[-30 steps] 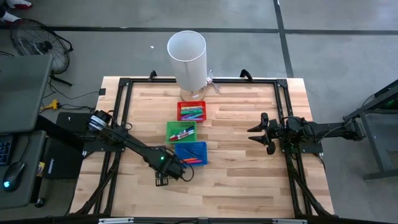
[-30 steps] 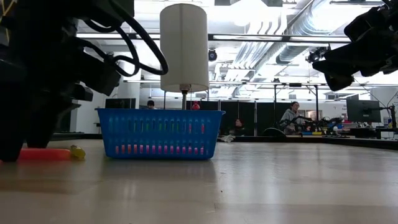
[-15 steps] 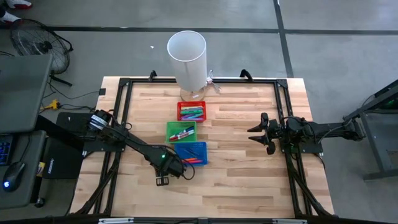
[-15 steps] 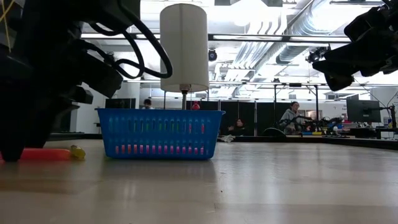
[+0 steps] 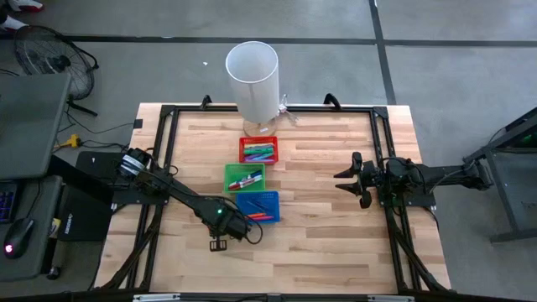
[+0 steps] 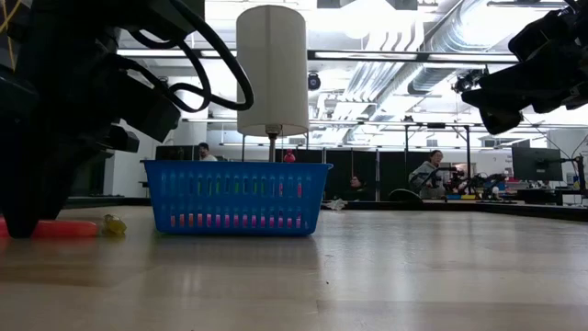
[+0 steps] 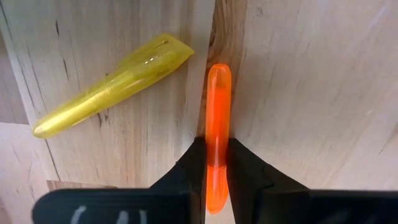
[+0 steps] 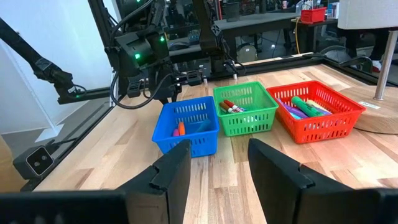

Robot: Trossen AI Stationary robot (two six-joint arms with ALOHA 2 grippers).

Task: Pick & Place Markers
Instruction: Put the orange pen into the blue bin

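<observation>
My left gripper (image 7: pixel 217 163) is down on the wooden table (image 5: pixel 336 243), its two dark fingers (image 7: pixel 247 171) pinched against the sides of an orange marker (image 7: pixel 217 118) that lies flat on the boards. The marker's rounded end sticks out ahead of my fingertips along a seam in the wood. Just beside it, apart from it and angled away, lies a yellow marker (image 7: pixel 112 84) (flattened and glossy, more like a cap or sleeve, though I can't be sure from this close). In the high view this gripper (image 5: pixel 220 244) sits near the table's front edge, just in front and to the left of the blue bin (image 5: pixel 258 205), which holds a few markers. Behind the blue bin stands the green bin (image 5: pixel 244 177), then the red bin (image 5: pixel 258 150), all three in a row with markers inside. Past the red bin a white cylindrical lamp (image 5: pixel 252 80) stands at the table's back edge. My right gripper (image 8: pixel 217 165) waits well off to the right above the table, fingers partly open and holding nothing.
</observation>
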